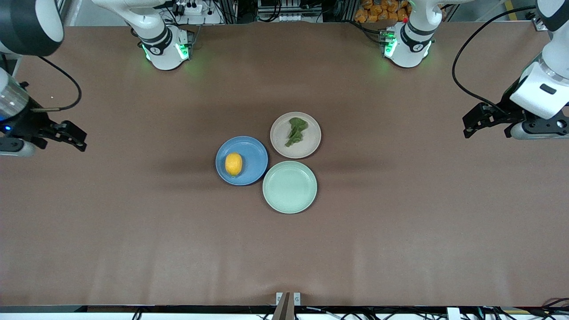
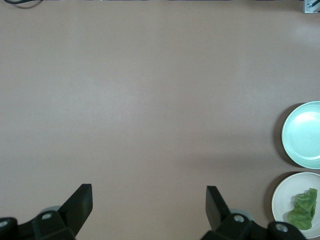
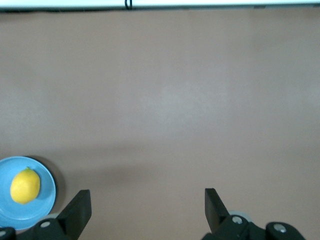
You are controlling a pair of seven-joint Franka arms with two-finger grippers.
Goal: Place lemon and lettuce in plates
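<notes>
The yellow lemon lies in the blue plate at the table's middle; the right wrist view shows the lemon in that blue plate too. The dark green lettuce rests in the beige-pink plate, and the lettuce on this plate also appears in the left wrist view. My left gripper hangs open over bare table at the left arm's end, nothing between its fingers. My right gripper is open and empty over the right arm's end, far from the plates.
A pale mint-green plate sits empty, nearer to the front camera than the other two and touching them; it shows as the mint plate in the left wrist view. Brown table stretches wide on every side of the plates.
</notes>
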